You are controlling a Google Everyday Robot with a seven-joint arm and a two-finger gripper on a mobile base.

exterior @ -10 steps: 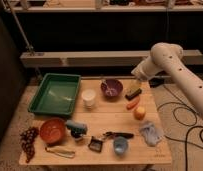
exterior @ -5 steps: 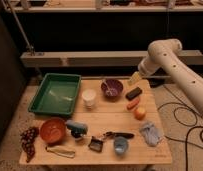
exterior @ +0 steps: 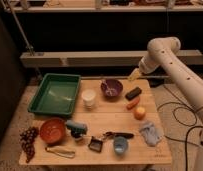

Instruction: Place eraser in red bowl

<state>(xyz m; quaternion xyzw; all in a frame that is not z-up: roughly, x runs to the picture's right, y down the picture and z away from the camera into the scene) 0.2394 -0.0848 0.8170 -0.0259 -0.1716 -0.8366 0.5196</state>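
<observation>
The eraser (exterior: 133, 93), a small black block, lies on the wooden table (exterior: 102, 117) near its far right edge, just behind the orange carrot (exterior: 133, 104). The red bowl (exterior: 52, 130) stands at the front left, and I see nothing in it. My gripper (exterior: 134, 76) hangs at the end of the white arm, above and a little behind the eraser, apart from it. It is open and holds nothing.
A dark purple bowl (exterior: 111, 88), a white cup (exterior: 88, 97) and a green tray (exterior: 55, 94) sit along the back. An orange (exterior: 139, 113), a grey cloth (exterior: 151, 133), a blue cup (exterior: 120, 145), a teal-handled brush (exterior: 75, 127) and grapes (exterior: 28, 142) lie toward the front.
My gripper has moved level from above the eraser to a point farther back. The eraser and the other things have not moved.
</observation>
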